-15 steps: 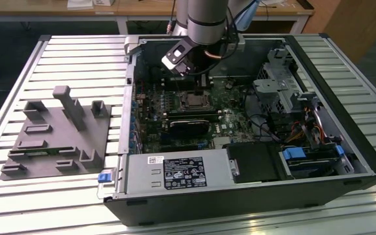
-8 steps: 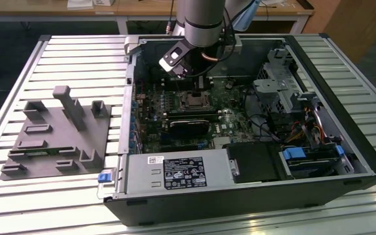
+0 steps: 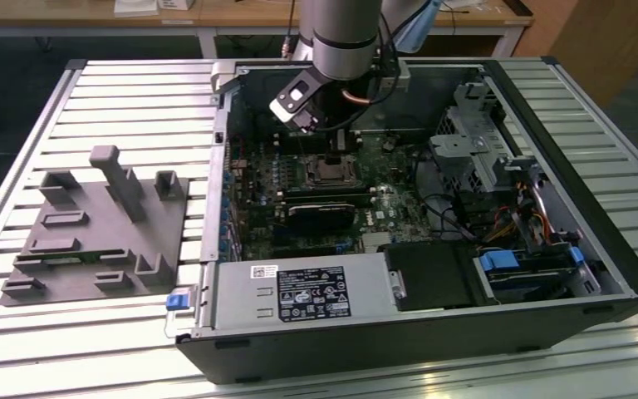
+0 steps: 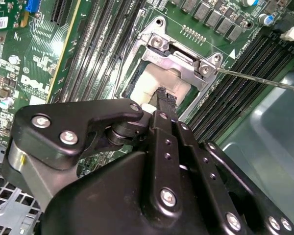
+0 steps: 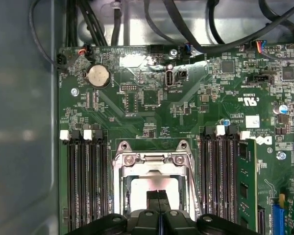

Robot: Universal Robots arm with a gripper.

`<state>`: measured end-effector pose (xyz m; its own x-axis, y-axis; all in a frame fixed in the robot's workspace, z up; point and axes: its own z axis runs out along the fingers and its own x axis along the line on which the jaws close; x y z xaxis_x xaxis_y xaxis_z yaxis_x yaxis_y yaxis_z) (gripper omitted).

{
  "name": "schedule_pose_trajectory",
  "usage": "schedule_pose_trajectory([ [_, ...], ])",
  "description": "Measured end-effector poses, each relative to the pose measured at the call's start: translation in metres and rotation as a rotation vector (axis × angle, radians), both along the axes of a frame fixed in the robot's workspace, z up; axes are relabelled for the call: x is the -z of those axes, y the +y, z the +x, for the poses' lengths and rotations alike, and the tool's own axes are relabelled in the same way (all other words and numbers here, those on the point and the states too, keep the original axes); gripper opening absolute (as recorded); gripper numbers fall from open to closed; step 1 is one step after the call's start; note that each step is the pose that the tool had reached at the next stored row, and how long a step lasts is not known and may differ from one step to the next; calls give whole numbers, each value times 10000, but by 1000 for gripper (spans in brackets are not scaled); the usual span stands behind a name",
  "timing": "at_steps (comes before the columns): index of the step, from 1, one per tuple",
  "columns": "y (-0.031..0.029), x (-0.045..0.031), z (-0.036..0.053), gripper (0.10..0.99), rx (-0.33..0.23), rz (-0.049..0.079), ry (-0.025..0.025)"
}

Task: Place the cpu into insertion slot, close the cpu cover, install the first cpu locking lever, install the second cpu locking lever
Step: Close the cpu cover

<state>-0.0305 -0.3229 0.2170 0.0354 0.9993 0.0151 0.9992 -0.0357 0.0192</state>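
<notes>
The insertion slot sits in the middle of the green motherboard inside the open computer case. In both wrist views the cpu's pale top shows through the window of the silver cpu cover, which lies down around it. My gripper is shut, its black fingertips pressed together with nothing between them, right over the cpu's top; whether they touch it I cannot tell. A thin metal locking lever sticks out from the socket's corner over the memory slots.
Long black memory slots flank the socket on both sides. A black card lies close to the socket, with a silver power supply beyond it. A drive cage and cables fill the case's right. A grey fixture stands outside, at the exterior view's left.
</notes>
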Motion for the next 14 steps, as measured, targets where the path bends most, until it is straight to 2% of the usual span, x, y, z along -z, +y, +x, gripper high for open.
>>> schedule_pose_trajectory([
  [6, 0, 0, 0, 106, -772, -1, 0],
  [14, 0, 0, 0, 106, -2191, -10, 1],
])
